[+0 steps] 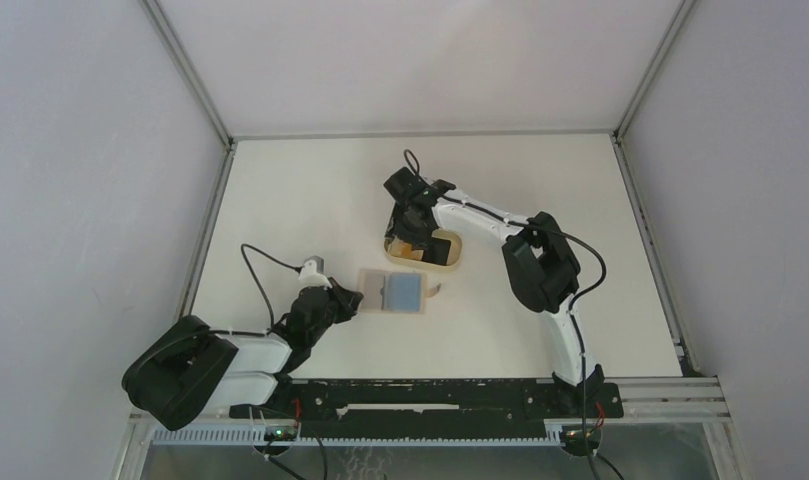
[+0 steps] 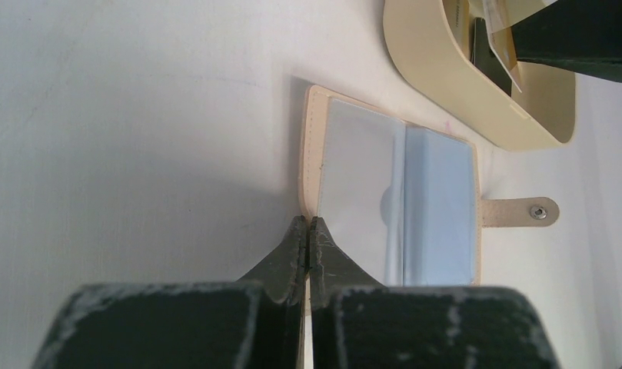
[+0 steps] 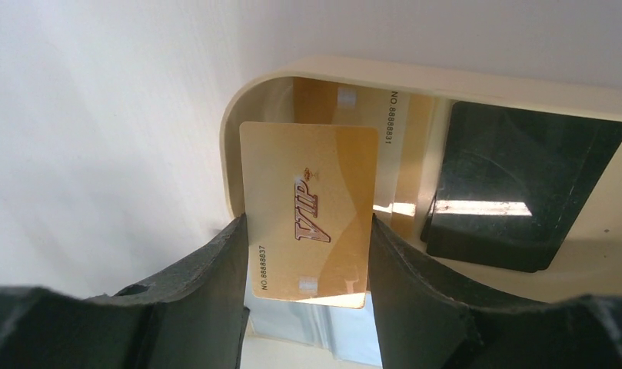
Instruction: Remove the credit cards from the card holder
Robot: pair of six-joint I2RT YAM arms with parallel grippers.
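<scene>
The right gripper (image 3: 306,223) pinches a thin gold card (image 3: 307,177) over the tan oval tray (image 3: 330,65); it should let go low. The left gripper (image 2: 307,223), closed tight, touches the beige card holder (image 2: 361,177) beside the tray.

Ahead of the scuffed matt-black left fingers (image 2: 281,265), the card holder (image 2: 404,201) shows stitched tan leathery skin, glossy clear plastic sleeves (image 2: 361,173) and a metal snap (image 2: 538,212). Between the right fingers (image 3: 207,269) is a glossy gold card (image 3: 307,207); beyond it, a smooth cream tray (image 3: 446,74), perhaps plastic. Matt white worktop (image 2: 123,115).
</scene>
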